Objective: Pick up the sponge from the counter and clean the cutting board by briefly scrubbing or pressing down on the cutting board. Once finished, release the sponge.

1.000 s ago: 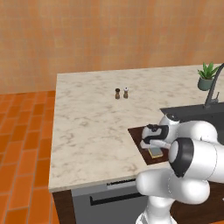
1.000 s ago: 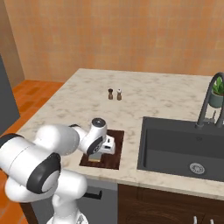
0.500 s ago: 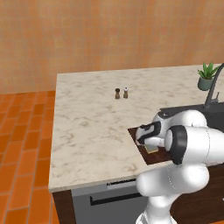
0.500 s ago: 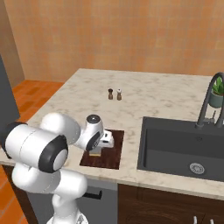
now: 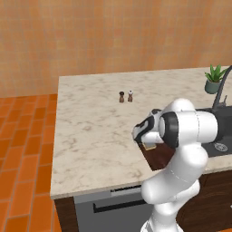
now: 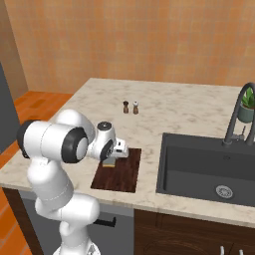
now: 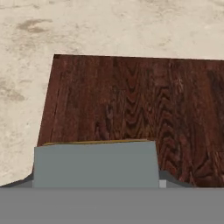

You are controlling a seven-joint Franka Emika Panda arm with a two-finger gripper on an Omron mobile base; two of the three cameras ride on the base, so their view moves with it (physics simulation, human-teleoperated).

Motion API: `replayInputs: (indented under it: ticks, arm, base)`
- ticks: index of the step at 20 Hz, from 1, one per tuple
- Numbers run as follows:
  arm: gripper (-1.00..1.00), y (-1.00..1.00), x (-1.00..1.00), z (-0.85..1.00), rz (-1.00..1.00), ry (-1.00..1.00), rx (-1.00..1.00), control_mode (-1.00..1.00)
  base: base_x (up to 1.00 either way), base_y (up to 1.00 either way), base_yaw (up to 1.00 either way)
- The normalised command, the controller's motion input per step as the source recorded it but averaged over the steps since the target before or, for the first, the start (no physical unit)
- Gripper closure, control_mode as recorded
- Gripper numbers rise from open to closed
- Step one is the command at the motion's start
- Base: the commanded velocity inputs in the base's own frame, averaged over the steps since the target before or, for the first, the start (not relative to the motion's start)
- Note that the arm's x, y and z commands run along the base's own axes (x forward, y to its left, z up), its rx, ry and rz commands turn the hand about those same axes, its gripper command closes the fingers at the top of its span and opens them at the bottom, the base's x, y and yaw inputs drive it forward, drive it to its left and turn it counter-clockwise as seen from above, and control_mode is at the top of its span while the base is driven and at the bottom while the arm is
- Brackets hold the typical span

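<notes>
Marble counter (image 6: 164,109); cutting board (image 6: 122,174) near front edge; two shakers (image 6: 130,107) mid-counter

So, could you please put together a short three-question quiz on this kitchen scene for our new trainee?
1. True or false: the sponge is over the cutting board.
2. What lies directly to the right of the cutting board in the right base view? A) the sink basin B) the two small shakers C) the potted plant
3. Fill in: the end effector holds the sponge near the board's ____ edge, the one toward the shakers.

Key: 1 true. 2 A. 3 far.
</notes>
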Motion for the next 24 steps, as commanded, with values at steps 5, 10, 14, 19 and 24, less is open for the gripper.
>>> replayInputs:
  ticks: [5, 10, 14, 19, 24]
  arm:
    - [1.0, 0.0, 0.43, 0.0, 0.0, 0.0, 0.0, -1.0]
    - [1.0, -0.15, 0.42, 0.0, 0.0, 0.0, 0.0, -1.0]
    - [1.0, -0.34, 0.36, 0.0, 0.0, 0.0, 0.0, -1.0]
    - [1.0, -0.3, 0.09, -0.03, 0.01, 0.0, 0.0, -1.0]
    - [1.0, -0.1, -0.45, -0.2, 0.1, -0.03, 0.01, -1.0]
  base:
    - [0.0, 0.0, 0.0]
    - [0.0, 0.0, 0.0]
    - [0.0, 0.0, 0.0]
    - [0.0, 0.0, 0.0]
    - [0.0, 0.0, 0.0]
